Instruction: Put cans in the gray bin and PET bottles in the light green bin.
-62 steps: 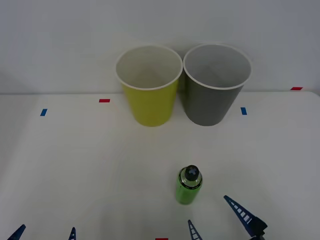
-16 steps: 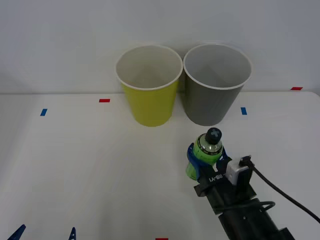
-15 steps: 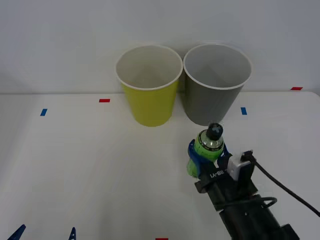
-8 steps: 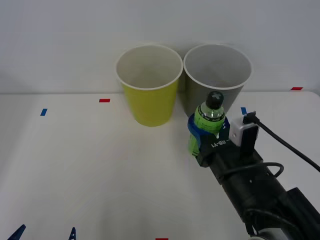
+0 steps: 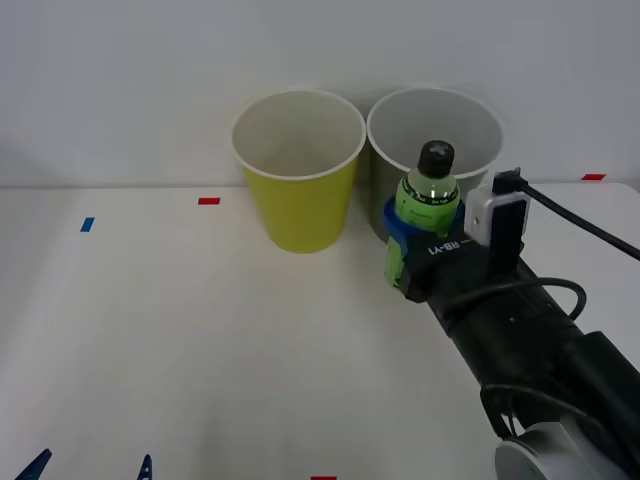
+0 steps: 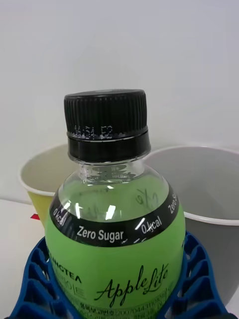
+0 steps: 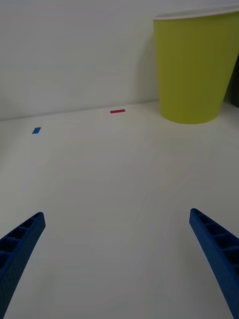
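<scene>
Green bottle lifted toward the bins

Blue fingers of the right gripper clamp the PET bottle, now raised off the table in front of the gray bin, higher and farther forward than half a second ago. Beside it stands the light green bin. Left gripper hangs spread apart, low.

obstacles: light green bin, gray bin touching | table front open

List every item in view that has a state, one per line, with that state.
PET bottle: upright, capped, lifted off the table, in front of the gray bin.
Right gripper: shut on the bottle.
Left gripper: open, low over the table, holding nothing.
Light green bin: upright, nothing visible inside.
Gray bin: upright, nothing visible inside.
</scene>
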